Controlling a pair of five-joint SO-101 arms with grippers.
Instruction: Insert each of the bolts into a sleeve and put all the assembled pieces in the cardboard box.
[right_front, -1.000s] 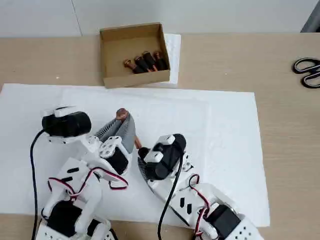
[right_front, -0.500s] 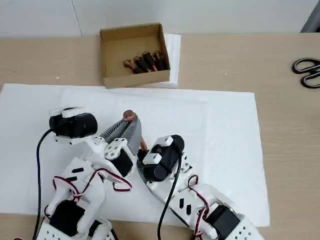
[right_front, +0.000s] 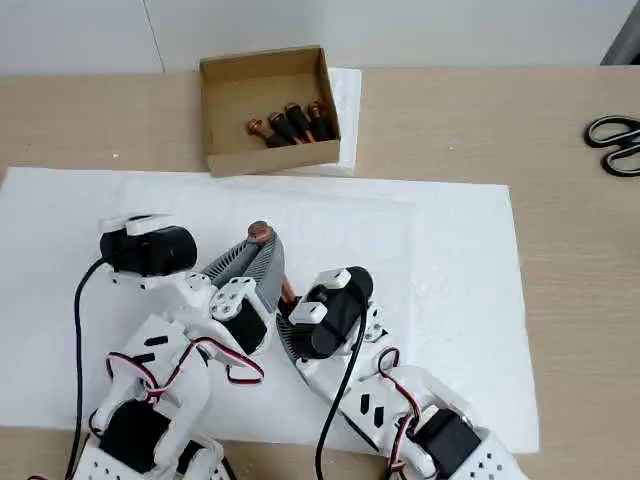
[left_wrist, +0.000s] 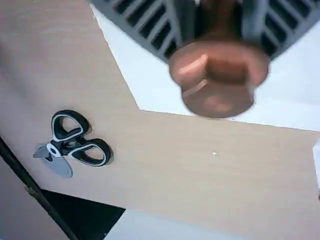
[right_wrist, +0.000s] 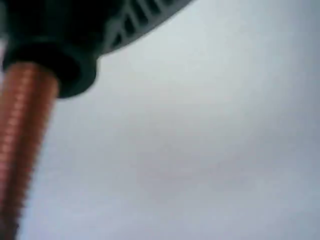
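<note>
My left gripper is shut on a copper bolt over the white sheet. In the left wrist view the bolt's hex head sticks out from between the grey ribbed fingers. The bolt's threaded shaft runs into the mouth of a black sleeve. My right gripper holds that sleeve just below the left one, mostly hidden under its wrist. The cardboard box stands at the back with several assembled pieces inside.
A white sheet covers the middle of the wooden table. Black-handled scissors lie near the right edge of the table, and the scissors also show in the left wrist view. The box rests partly on a white pad.
The left arm has shifted a little to the right with the bolt, bringing it closer against the right gripper. The right arm has barely moved.
</note>
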